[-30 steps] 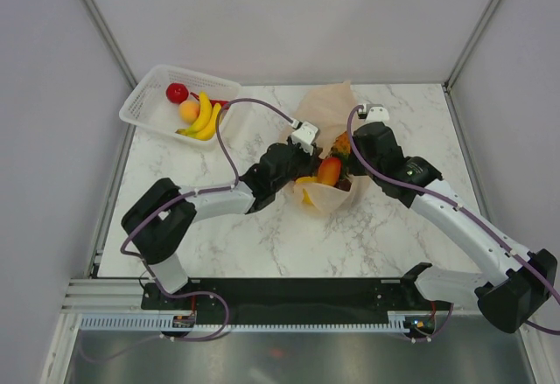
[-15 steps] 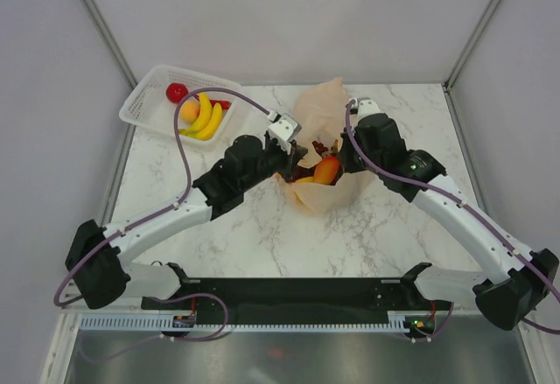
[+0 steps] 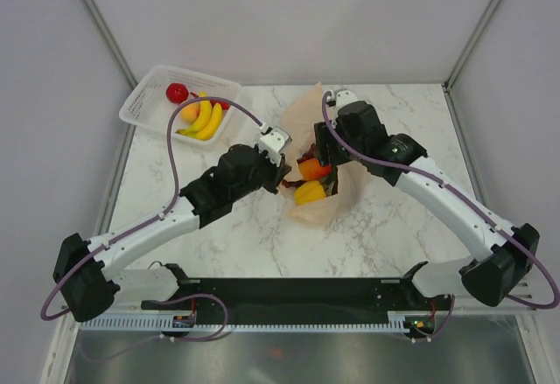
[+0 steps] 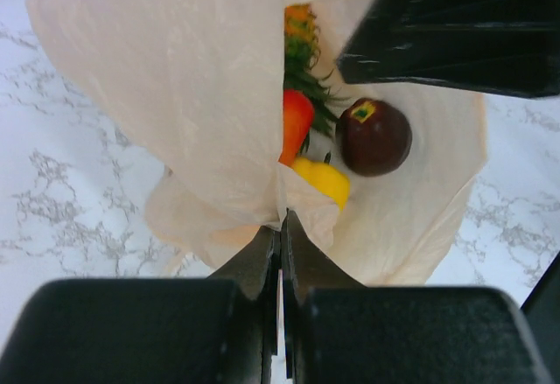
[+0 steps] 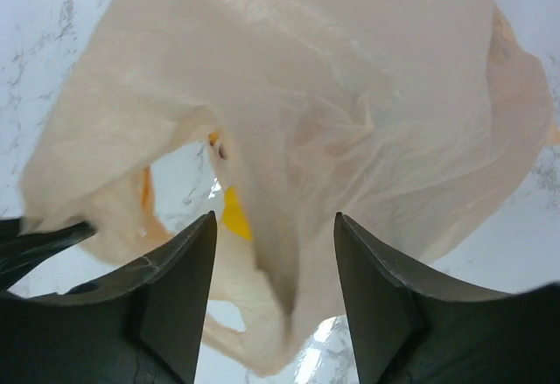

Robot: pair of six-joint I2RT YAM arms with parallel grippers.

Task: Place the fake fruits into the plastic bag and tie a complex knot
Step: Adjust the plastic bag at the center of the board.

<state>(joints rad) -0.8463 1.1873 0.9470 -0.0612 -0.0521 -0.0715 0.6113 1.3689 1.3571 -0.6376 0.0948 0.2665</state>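
Left claw (image 4: 282, 226) pinched shut on bag (image 4: 175, 95) rim, bag at middle of bench (image 3: 350, 244) | right claw (image 5: 271, 270) open just above it | I'd grip the opposite rim, spread the mouth wide without tearing; fruit (image 3: 203, 117) in basket (image 3: 140, 95) not yet loaded.

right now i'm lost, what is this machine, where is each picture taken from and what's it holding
A left arm and a right arm are bolted to a marble table, each ending in a two-finger gripper. One picture looks down from above; the other two come from a camera on each wrist. On the table sit a white basket with bananas, a red apple and a peach, and a thin plastic bag with more toy fruit, including a dark plum. The left gripper is shut, pinching the bag's edge. The right gripper is open over the bag, holding nothing visible.
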